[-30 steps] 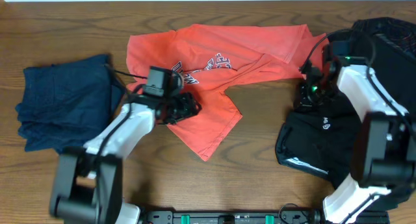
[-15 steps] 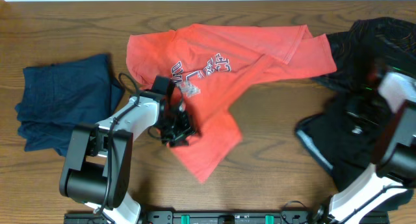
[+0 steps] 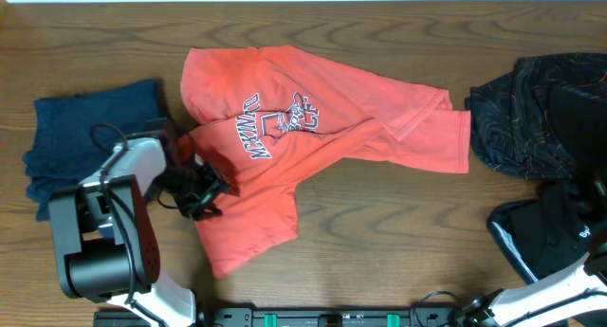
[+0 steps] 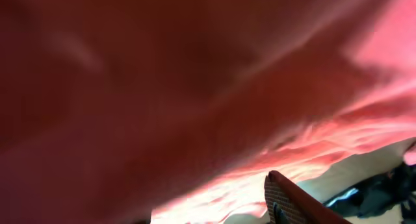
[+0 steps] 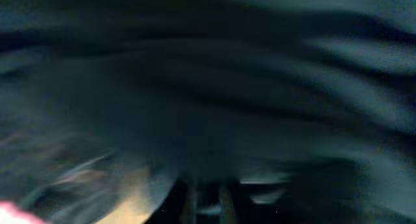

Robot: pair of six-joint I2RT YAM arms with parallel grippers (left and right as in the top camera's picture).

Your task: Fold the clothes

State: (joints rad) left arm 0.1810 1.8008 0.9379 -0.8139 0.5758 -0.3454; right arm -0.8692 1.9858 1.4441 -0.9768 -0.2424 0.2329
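Observation:
The coral-red T-shirt [image 3: 313,128] with white-and-navy lettering lies crumpled across the table's middle. My left gripper [image 3: 201,192] is part open at its lower left edge. In the left wrist view red fabric [image 4: 195,87] fills the frame and one finger [image 4: 290,199] shows beneath it. A folded navy garment [image 3: 90,147] lies at the far left. A patterned black garment [image 3: 531,109] lies at the far right. Another black garment [image 3: 550,246] is bunched at the lower right, around my right gripper [image 5: 209,199], which shows only in the blurred right wrist view, fingers close together in dark cloth [image 5: 214,87].
The wooden table [image 3: 379,251] shows bare between the T-shirt and the black garments. My left arm's base [image 3: 95,261] stands at the lower left. A black rail [image 3: 332,317] runs along the table's front edge.
My left gripper has pulled the T-shirt left and toward the front; the shirt has shifted and bunched. My right arm has swung to the lower right, dragging the black garment with it.

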